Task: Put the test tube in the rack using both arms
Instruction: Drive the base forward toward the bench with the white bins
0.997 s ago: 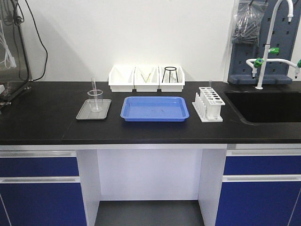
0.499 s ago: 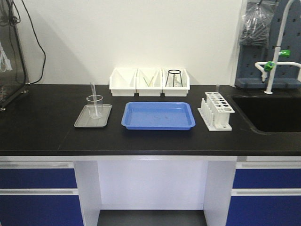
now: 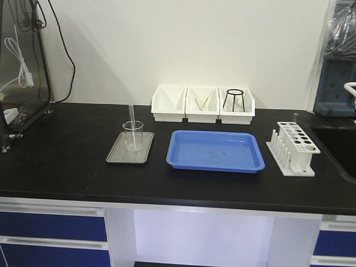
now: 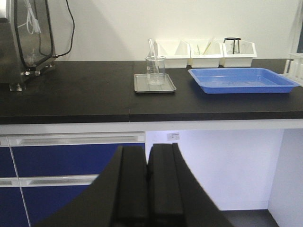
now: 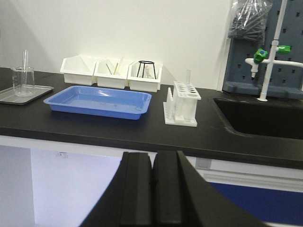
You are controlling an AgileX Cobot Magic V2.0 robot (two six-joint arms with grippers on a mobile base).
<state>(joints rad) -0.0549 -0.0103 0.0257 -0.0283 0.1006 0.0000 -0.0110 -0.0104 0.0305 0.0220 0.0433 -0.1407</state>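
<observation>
Test tube (image 3: pixel 131 114) stands in the beaker (image 3: pixel 133 137) on the grey tray (image 3: pixel 118 157), left on the table (image 3: pixel 61 167), well apart from the rack (image 3: pixel 293 148). Thin glass, probably light, slippery and fragile: best gripped gently on its bare upper part. Left claw (image 4: pixel 147 152) and right claw (image 5: pixel 152 157) are both closed, empty.

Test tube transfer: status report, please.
Left hand and right hand shut, empty. Test tube standing in beaker on grey tray. Blue tray lies between it and rack.

Tube: the test tube (image 3: pixel 131 118) leans in a beaker (image 3: pixel 133 138) on a grey tray (image 3: pixel 118 156), left.
Centre: blue tray (image 3: pixel 214 151) on black counter (image 3: pixel 55 158).
Right: white rack (image 3: pixel 293 149).
Back: three white bins (image 3: pixel 203 105) along the wall.
</observation>
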